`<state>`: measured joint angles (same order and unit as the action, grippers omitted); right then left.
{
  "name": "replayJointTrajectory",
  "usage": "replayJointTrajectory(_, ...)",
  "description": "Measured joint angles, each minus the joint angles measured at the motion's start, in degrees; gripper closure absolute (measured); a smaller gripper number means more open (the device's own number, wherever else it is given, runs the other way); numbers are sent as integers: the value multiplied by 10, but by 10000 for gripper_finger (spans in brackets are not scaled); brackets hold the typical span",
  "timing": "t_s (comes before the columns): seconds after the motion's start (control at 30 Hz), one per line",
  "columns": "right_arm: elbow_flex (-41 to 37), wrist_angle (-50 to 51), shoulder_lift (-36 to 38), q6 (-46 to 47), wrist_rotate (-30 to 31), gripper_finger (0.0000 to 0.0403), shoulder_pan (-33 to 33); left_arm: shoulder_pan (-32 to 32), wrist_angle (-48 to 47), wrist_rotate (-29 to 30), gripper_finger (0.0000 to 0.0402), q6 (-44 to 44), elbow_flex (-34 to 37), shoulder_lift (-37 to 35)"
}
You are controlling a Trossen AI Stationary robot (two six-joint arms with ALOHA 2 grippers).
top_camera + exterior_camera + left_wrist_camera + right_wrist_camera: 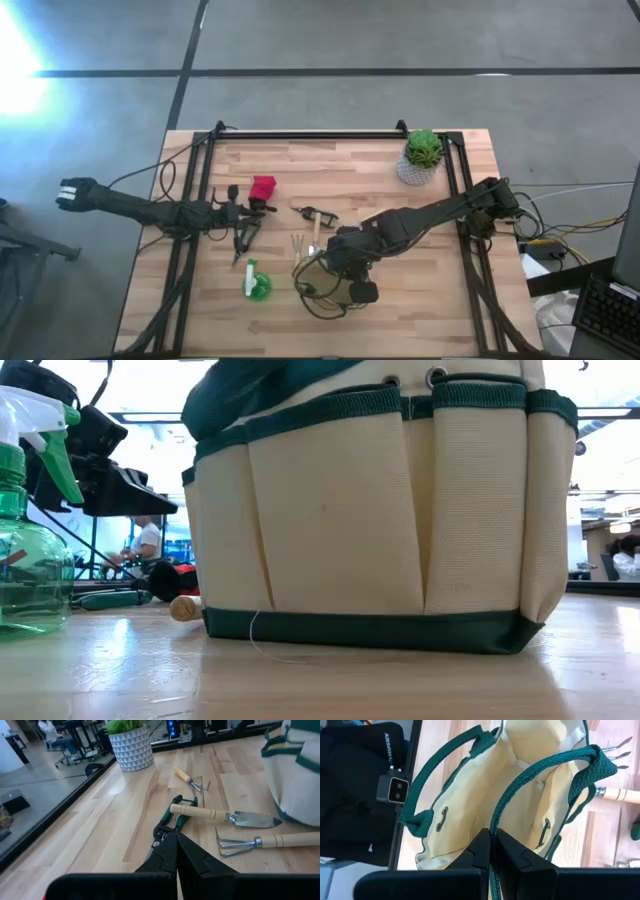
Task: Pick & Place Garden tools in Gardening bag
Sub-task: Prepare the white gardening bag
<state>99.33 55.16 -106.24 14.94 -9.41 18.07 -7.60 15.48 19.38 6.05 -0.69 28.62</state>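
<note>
While my right gripper (pixel 492 851) hangs over the gardening bag (pixel 330 280) near the worktop's front edge, its fingers are pinched on a green strap handle (pixel 520 780). My left gripper (pixel 176 851) reaches in from the left edge, pressed together and holding nothing, just above the pruners (pixel 170 820). Trowel (pixel 225 815), rake (pixel 265 841) and fork (pixel 190 779) lie mid-worktop beside the bag; the spray bottle (pixel 256 284) lies left of it. The potted plant (pixel 421 155) stands at the back right corner. A person (pixel 146 542) sits in the room behind.

Bag (pixel 335 283) at table's (pixel 440 300) front; spray bottle (pixel 256 284) left of it, tools (pixel 315 222) behind.
</note>
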Motion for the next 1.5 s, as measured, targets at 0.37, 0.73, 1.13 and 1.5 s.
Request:
replayJointTrajectory(0.37, 0, 4, 0, -4, 4, 377, -7, 0, 15, 0, 399, -48, -7, 0)
replayJointTrajectory(0.73, -1, 4, 0, -6, 4, 375, -7, 0, 24, -46, 399, -122, -17, 0)
replayJointTrajectory(1.13, -1, 4, 0, -7, 4, 374, -8, -4, -161, -128, 401, -135, -194, 60)
replayJointTrajectory(1.5, -1, 4, 0, -18, 5, 374, -9, -126, -156, -100, 401, -109, -327, 240)
